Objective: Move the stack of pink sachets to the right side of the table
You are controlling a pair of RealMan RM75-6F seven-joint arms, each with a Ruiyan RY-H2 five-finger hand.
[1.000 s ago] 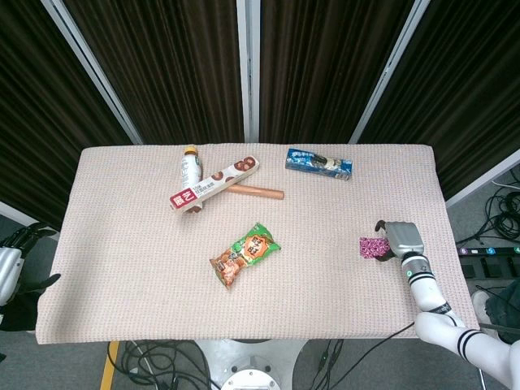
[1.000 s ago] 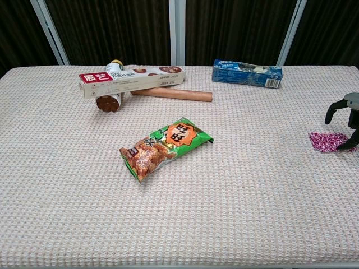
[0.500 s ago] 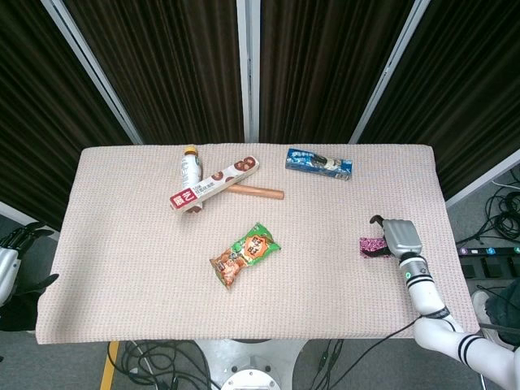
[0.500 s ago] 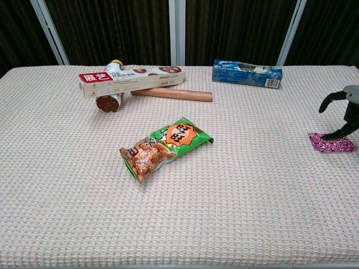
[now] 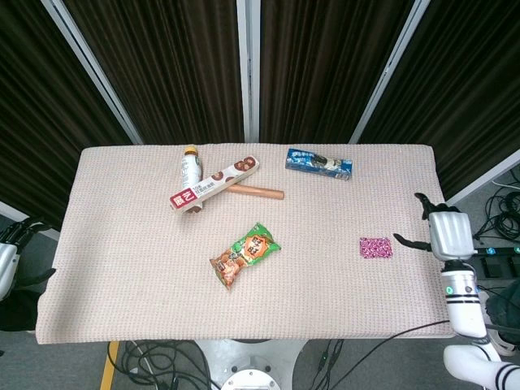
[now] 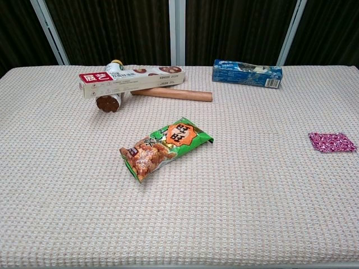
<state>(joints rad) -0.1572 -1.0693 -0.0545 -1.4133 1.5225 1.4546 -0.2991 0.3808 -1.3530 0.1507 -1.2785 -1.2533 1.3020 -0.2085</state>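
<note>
The stack of pink sachets (image 5: pixel 376 247) lies flat on the right part of the table, also seen as the sachets (image 6: pixel 332 142) at the right edge of the chest view. Nothing touches it. My right hand (image 5: pixel 443 232) hovers over the table's right edge, a short way right of the sachets, fingers spread and holding nothing; the chest view does not show it. My left hand (image 5: pixel 11 244) hangs off the table's left side, fingers apart and empty.
A green snack bag (image 5: pixel 245 255) lies mid-table. At the back stand a small bottle (image 5: pixel 190 166), a long red-and-white box (image 5: pixel 214 184), a wooden stick (image 5: pixel 255 192) and a blue biscuit packet (image 5: pixel 318 163). The beige mat (image 5: pixel 325 292) covers the table.
My right hand let go of the pink sachets, lifted off them and pulled back to the right, past the table's edge. The sachets stay where they lay. The left hand barely moved.
</note>
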